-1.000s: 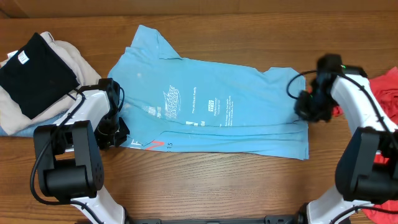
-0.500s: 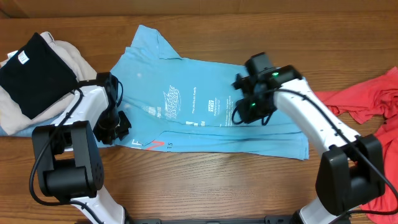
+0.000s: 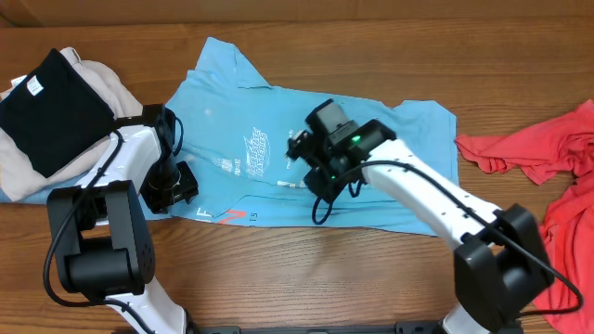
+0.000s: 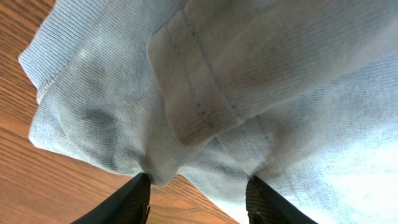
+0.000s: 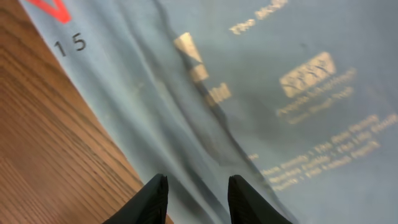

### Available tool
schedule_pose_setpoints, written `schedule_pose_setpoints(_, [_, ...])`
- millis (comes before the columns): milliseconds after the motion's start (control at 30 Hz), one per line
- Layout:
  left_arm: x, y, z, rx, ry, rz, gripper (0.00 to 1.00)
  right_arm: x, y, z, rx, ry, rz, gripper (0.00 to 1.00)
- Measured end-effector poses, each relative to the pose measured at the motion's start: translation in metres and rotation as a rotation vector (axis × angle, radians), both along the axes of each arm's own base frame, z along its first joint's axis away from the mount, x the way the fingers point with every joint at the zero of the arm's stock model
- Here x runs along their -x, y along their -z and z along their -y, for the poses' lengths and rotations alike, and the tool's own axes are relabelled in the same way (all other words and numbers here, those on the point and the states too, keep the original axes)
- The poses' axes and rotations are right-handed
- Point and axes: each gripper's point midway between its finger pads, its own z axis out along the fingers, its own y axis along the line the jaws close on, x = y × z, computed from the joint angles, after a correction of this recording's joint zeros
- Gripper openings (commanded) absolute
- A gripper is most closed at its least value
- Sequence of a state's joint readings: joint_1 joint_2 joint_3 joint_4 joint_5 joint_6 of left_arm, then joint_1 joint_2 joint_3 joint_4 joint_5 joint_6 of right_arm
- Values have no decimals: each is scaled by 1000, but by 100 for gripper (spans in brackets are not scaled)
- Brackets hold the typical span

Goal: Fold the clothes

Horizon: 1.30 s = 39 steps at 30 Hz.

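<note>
While the sky-blue T-shirt (image 3: 269, 111) is lying spread across the middle of the frame and the coral-red T-shirt (image 3: 548, 158) is waiting crumpled at the right edge, folding seems to be only beginning. The left gripper (image 4: 199, 180) is standing parted at the blue shirt's left edge, with the cloth unclamped. The right gripper (image 5: 198, 179) is hovering narrowly parted over the lettering. Next, each is probably needing a pinch on an edge.

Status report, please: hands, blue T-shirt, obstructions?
Left hand open at edge of light blue T-shirt. Right hand open over its middle. T-shirt spread on table. Coral-red T-shirt lies apart, nothing blocking.
</note>
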State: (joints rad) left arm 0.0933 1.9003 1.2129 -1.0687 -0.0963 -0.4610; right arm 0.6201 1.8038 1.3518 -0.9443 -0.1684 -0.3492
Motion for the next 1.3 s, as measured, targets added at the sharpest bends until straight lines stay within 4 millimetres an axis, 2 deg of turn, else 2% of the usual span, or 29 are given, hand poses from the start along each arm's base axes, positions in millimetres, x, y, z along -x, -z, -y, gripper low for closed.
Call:
schedule_pose_setpoints(267, [-1, 0, 0, 0, 0, 3, 61, 13, 33, -34, 22, -110, -3, 40])
schedule_pose_setpoints(467, [-1, 0, 0, 0, 0, 5, 64, 14, 60, -34, 67, -114, -34, 40])
schedule_pose_setpoints(567, [-3, 1, 0, -1, 0, 12, 65, 11, 70, -31, 93, -114, -32, 35])
schedule_pose_setpoints(800, [-3, 1, 0, -1, 0, 13, 66, -1, 74, -26, 136, -99, 24, 26])
schedule_pose_setpoints(1067, [-5, 1, 0, -1, 0, 19, 66, -4, 74, -22, 158, -90, 41, 25])
schedule_pose_setpoints(1233, [-5, 1, 0, -2, 0, 19, 66, -5, 74, -22, 161, -93, 44, 4])
schedule_pose_setpoints(1300, [-5, 1, 0, -1, 0, 19, 66, -5, 74, -22, 160, -84, 41, 4])
